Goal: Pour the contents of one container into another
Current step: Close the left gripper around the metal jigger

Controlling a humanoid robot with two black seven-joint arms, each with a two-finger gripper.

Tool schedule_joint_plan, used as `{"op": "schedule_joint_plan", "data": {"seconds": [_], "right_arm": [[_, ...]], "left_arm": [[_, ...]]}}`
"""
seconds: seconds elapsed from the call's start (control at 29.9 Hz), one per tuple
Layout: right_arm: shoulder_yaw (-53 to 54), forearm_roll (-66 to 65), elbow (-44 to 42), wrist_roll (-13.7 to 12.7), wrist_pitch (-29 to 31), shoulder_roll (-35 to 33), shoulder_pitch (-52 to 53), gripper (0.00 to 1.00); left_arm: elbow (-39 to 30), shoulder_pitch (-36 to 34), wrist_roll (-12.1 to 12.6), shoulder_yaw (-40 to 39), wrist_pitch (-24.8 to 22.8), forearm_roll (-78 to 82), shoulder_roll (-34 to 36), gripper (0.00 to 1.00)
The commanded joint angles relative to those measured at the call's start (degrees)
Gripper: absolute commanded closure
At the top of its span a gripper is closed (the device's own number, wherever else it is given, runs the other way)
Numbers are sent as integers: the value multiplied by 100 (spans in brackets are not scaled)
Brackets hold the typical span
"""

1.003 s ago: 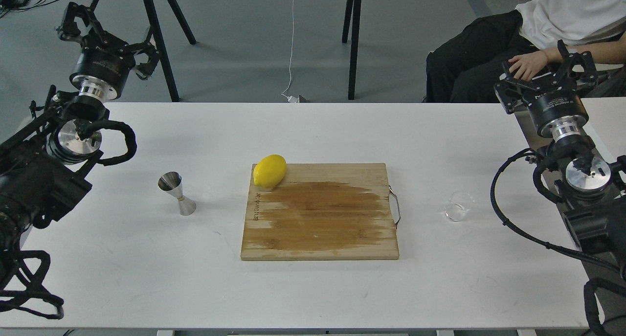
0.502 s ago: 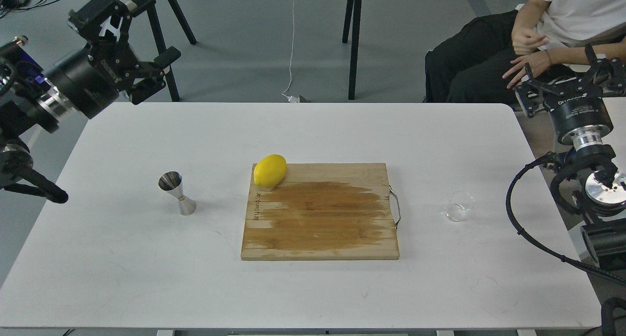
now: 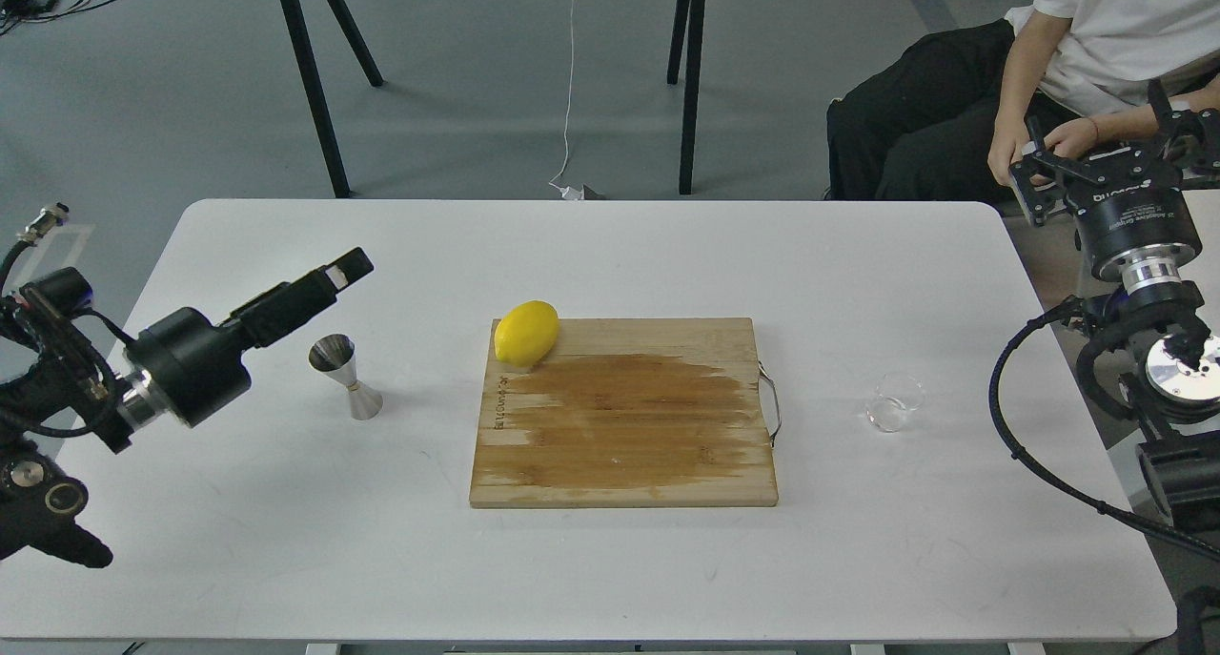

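Observation:
The clear glass cup [image 3: 894, 402] stands upright on the white table [image 3: 610, 569], right of the cutting board. Left of the board stands the shiny steel jigger [image 3: 345, 376], upright on its lower cone. My left gripper [image 3: 351, 266] reaches in from the left, its tip well above and behind the jigger without touching it. It is seen edge-on as one dark bar, so its fingers cannot be told apart. At the table's far right edge my right gripper [image 3: 1106, 154] is held high and open, holding nothing, well behind the cup.
A wooden cutting board [image 3: 624, 445] with a wet patch lies mid-table, a yellow lemon [image 3: 526, 333] on its far left corner. A seated person [image 3: 1077, 54] is close behind my right gripper. Black table legs [image 3: 688, 83] stand beyond the far edge.
My left arm has swung from high over the far left corner to well above the table beside the jigger. The right gripper has hardly moved. The person's hands shifted.

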Motion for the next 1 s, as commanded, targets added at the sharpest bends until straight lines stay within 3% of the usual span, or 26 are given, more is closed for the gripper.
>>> {"op": "schedule_joint_plan", "data": {"seconds": [0.0, 0.17, 0.33, 0.6, 0.97], "right_arm": [[2, 0, -1, 0, 0, -26, -31, 0], [98, 0, 8, 0, 0, -61, -31, 0], [107, 0, 8, 0, 0, -105, -31, 0], [116, 0, 8, 0, 0, -105, -31, 0], [72, -27, -89, 0, 0, -105, -119, 0]], "left_arm": [[552, 478, -8, 9, 718, 1484, -72, 4], [1484, 602, -8, 71, 1159, 2593, -352, 4], [2960, 541, -8, 80, 1826, 3780, -1029, 6], [4735, 163, -8, 97, 1886, 4230, -2294, 7], [4948, -197, -8, 62, 1886, 4160, -2858, 14]]}}
